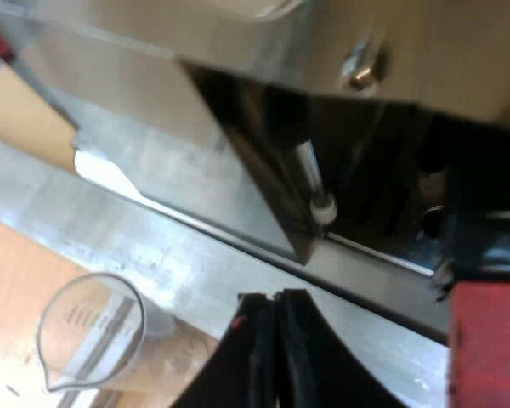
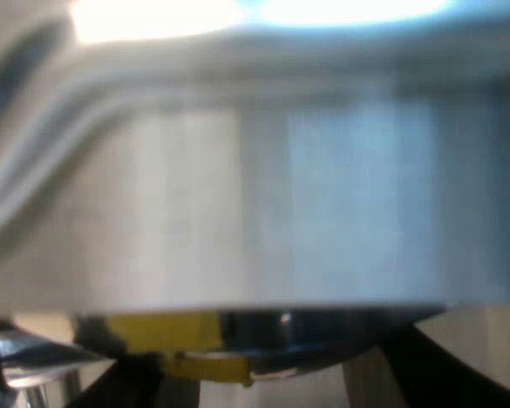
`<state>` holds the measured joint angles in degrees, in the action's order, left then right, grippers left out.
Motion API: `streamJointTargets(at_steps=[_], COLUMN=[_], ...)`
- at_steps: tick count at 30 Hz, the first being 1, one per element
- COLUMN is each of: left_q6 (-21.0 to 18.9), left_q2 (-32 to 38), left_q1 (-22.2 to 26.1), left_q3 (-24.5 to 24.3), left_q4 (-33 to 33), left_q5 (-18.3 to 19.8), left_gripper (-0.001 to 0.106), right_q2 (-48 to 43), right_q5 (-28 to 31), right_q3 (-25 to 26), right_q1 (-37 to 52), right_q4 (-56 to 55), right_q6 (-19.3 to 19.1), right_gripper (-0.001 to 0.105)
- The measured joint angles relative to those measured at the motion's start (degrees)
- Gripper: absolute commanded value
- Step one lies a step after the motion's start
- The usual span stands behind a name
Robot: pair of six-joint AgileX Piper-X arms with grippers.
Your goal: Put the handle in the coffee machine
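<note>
Left hand [image 1: 274, 348], fingers pressed together and empty, hangs before the espresso machine [image 1: 263, 102]. The handle [image 1: 489, 340] shows its red end at the machine's front. Right hand [image 2: 272, 378], grip impossible to tell, crowds the machine. Locking likely needs a level seat and a firm twist.

measuring glass [image 1: 89, 336] on the table [image 1: 8, 280], near the espresso machine [image 1: 238, 51]

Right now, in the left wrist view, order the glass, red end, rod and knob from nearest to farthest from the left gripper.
1. Glass and red end, flanking the left gripper: too close to call.
2. Rod, white-tipped, under the machine front.
3. Knob, higher up the machine.
</note>
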<state>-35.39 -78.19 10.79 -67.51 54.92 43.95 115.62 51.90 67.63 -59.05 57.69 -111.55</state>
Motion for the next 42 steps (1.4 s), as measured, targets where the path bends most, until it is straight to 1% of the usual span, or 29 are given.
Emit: streamJointTargets(at_steps=[1, 2, 3, 5, 10, 12, 16, 18, 23, 25, 27, 29, 33, 37, 42], left_q6=[-0.8, -2.6, -2.7, -2.7, -2.7, -2.7, -2.5, -1.6, -1.7, -1.7, -1.7, -1.7, -1.7, -2.3, -2.8], left_q2=[-0.4, -2.8, -3.7, -4.1, -4.2, -4.2, -4.2, -4.2, -4.2, -4.2, -4.2, -4.2, -4.2, -4.2, -4.2], left_q1=[0.0, -0.2, -0.2, -0.5, -1.5, -3.0, -4.1, -4.8, -4.9, -4.9, -4.9, -4.9, -4.9, -4.9, -8.3], left_q3=[0.0, 0.0, 0.0, 0.0, 0.0, -0.1, -0.1, -0.1, -0.1, -0.1, -0.1, -0.1, -0.1, -0.1, -0.1], left_q4=[-0.9, -2.3, -2.3, -2.1, -0.7, 1.8, 4.4, 6.8, 9.9, 10.2, 12.3, 13.7, 17.0, 18.4, 20.2], left_q5=[-1.6, -3.8, -5.2, -6.3, -7.1, -7.2, -7.9, -8.3, -8.5, -8.6, -8.5, -7.9, -5.3, -3.1, -2.9], left_gripper=[0.0, 0.0, 0.0, 0.0, 0.0, 0.0, 0.0, 0.0, 0.0, 0.0, 0.0, 0.0, 0.0, 0.0, 0.0], right_q2=[0.0, 0.0, 0.0, 0.0, 0.0, 0.0, 0.0, 0.0, 0.0, 0.0, 0.0, 0.0, 0.0, 0.0, 0.0], right_q5=[0.0, 0.0, 0.0, 0.0, 0.0, 0.0, 0.0, 0.2, 0.2, 0.2, 0.2, 0.2, 0.2, 0.3, 1.5], right_q3=[0.0, 0.0, 0.0, 0.0, 0.0, 0.0, 0.0, 0.0, 0.0, 0.0, 0.0, 0.0, 0.0, 0.0, -0.2], right_q1=[0.0, 0.0, 0.0, 0.0, 0.0, 0.0, 0.0, 0.0, 0.0, 0.0, 0.0, 0.0, 0.0, 0.0, 0.0], right_q4=[0.0, 0.0, 0.0, 0.0, 0.0, 0.0, 0.0, 0.0, 0.0, 0.0, 0.0, 0.0, 0.0, 0.0, 0.0], right_q6=[0.0, 0.0, 0.0, 0.0, 0.0, -0.1, -0.1, -0.1, -0.3, -0.3, -0.3, -0.3, -0.3, -0.3, -2.3], right_gripper=[0.04, 0.04, 0.04, 0.04, 0.04, 0.04, 0.04, 0.04, 0.04, 0.04, 0.04, 0.04, 0.04, 0.04, 0.04])
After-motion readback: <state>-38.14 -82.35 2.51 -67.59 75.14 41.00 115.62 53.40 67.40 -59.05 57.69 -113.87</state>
